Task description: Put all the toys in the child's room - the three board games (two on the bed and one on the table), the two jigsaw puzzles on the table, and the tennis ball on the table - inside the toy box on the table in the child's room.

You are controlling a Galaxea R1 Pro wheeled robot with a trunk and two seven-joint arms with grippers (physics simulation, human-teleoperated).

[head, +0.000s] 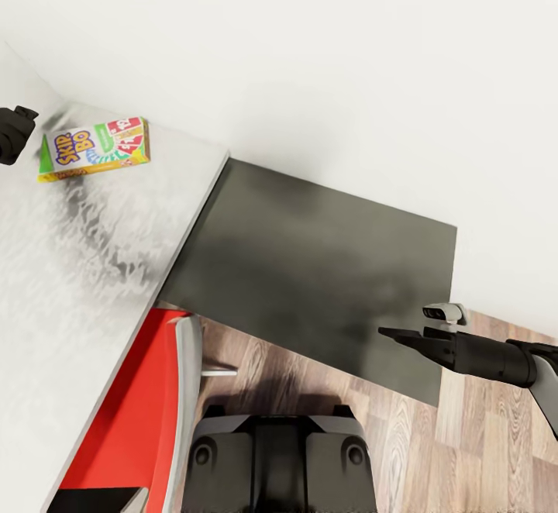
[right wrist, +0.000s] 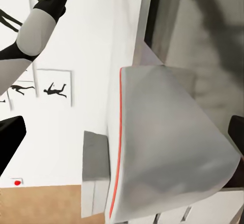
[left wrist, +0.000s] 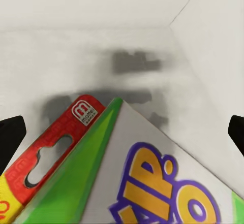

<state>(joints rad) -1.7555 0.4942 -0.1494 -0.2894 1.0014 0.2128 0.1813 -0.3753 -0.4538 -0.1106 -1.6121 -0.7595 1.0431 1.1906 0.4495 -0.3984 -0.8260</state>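
Observation:
A white and green "Skip-Bo" board game [head: 94, 149] lies flat on the light-grey top of the table [head: 70, 280], near the wall. My left gripper [head: 12, 135] hovers just off the box's green end. The left wrist view shows that box [left wrist: 152, 183] close up, with the left gripper [left wrist: 122, 137] open and one dark fingertip [left wrist: 10, 142] at each side of the picture, neither touching it. Over the front edge of the lower dark-grey top [head: 310, 265] my right gripper [head: 391, 334] stands open and empty; its fingertips [right wrist: 10, 145] are spread wide in the right wrist view.
A red chair [head: 143, 412] with a grey back [right wrist: 162, 142] is tucked under the table by my base. White wall runs behind both tops. Black silhouette pictures [right wrist: 53, 89] hang on a side wall. Wood plank floor [head: 480, 435] lies to the right.

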